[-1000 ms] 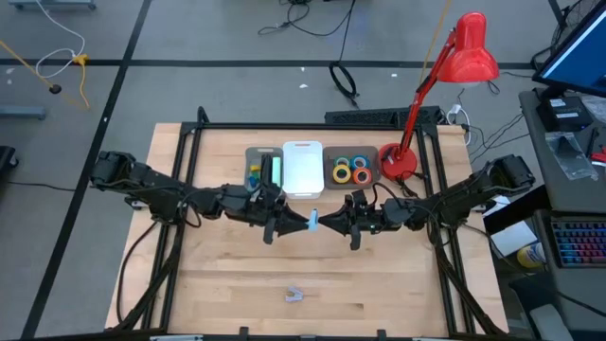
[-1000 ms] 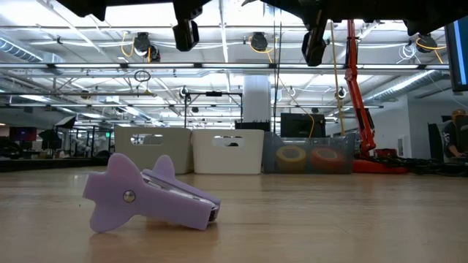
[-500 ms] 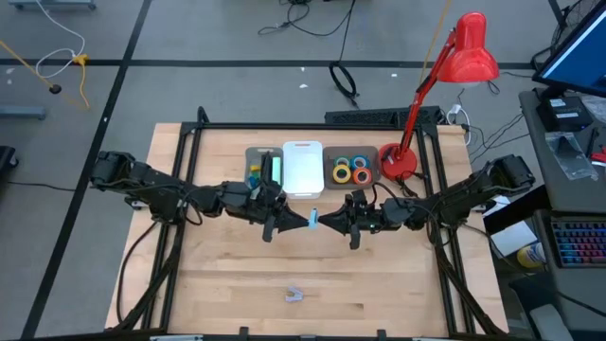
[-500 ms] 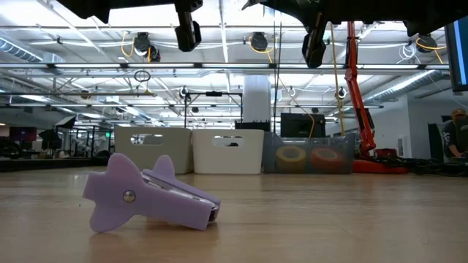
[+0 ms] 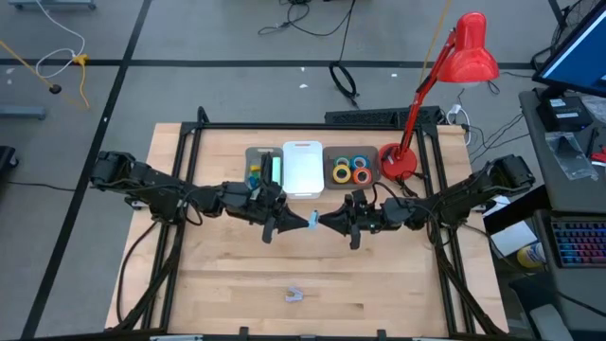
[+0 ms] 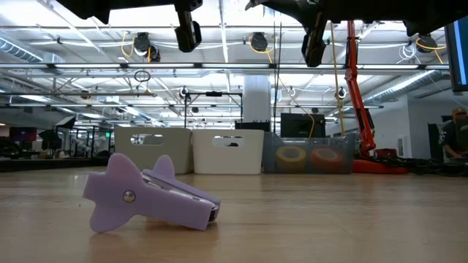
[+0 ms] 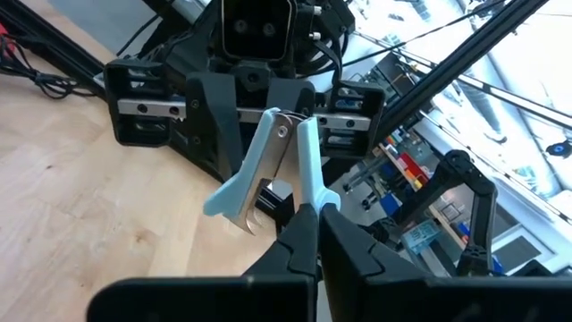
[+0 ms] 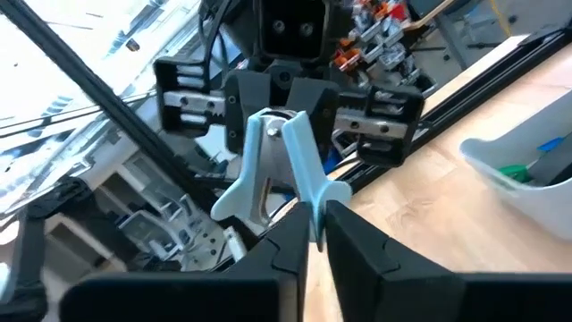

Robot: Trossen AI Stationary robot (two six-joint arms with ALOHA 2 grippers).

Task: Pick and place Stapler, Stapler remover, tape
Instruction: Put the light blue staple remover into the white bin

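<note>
Mid-air handover of the light-blue staple remover (image 5: 312, 221), held up between the two arms above the middle of the surface (image 5: 227, 294), just in front of the row of bins. Left hand (image 7: 306, 234) clenched on one end of the remover, fingers pinched tight around it. Right hand (image 8: 310, 234) grasping the opposite end, fingers close around the blue wing, perhaps just beginning to slacken, though hard to tell for sure.

Next, probably: one hand to let go fully before the other draws away, otherwise a tug-of-war or a drop.

Elsewhere: purple stapler remover (image 6: 146, 193) lying alone on the near part of the surface, untouched; tape rolls (image 5: 351, 170) already in the clear bin; a green stapler (image 5: 276, 170) in the grey bin beside the white one.
</note>
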